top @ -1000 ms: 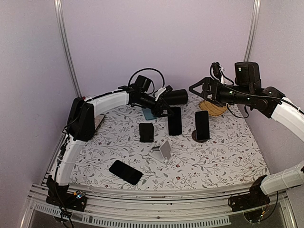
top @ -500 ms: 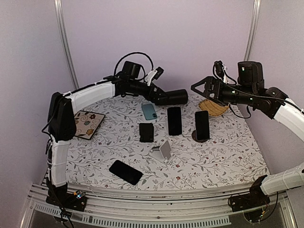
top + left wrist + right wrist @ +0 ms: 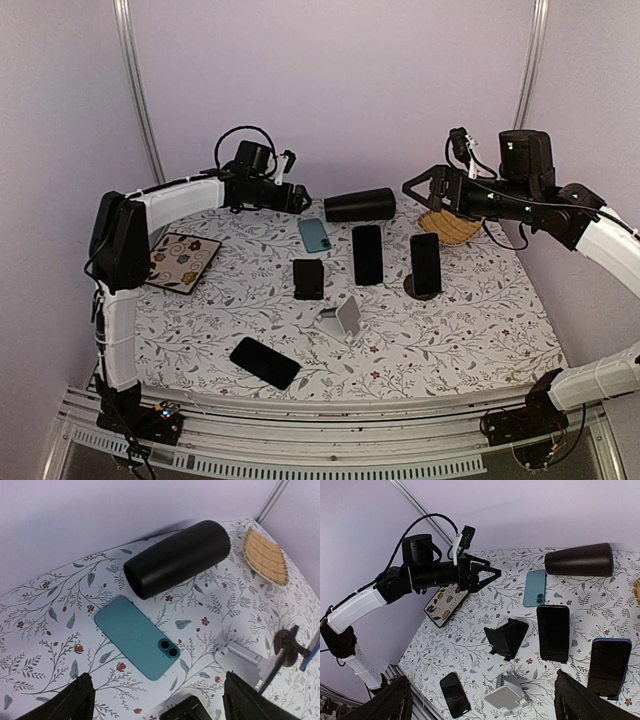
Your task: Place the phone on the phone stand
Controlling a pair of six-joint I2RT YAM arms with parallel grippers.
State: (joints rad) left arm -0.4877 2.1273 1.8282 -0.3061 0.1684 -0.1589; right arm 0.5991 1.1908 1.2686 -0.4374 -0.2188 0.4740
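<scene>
Several phones lie on the floral table. A teal phone (image 3: 314,234) lies face down at the back, also in the left wrist view (image 3: 137,642). A black phone (image 3: 368,254) is mid-table, and another black phone (image 3: 265,362) lies flat at the front left. A third dark phone (image 3: 426,263) stands on a round stand. An empty black stand (image 3: 308,279) and an empty silver stand (image 3: 343,317) sit mid-table. My left gripper (image 3: 297,197) is open and empty, hovering left of the teal phone. My right gripper (image 3: 415,187) is open and empty, high at the back right.
A black cylinder (image 3: 360,205) lies on its side at the back. A wicker dish (image 3: 448,226) sits at the back right. A patterned tile (image 3: 180,260) lies at the left. Walls close the table on three sides.
My left arm has swung back and to the left, away from above the teal phone and cylinder, still empty. The right arm has barely moved.
</scene>
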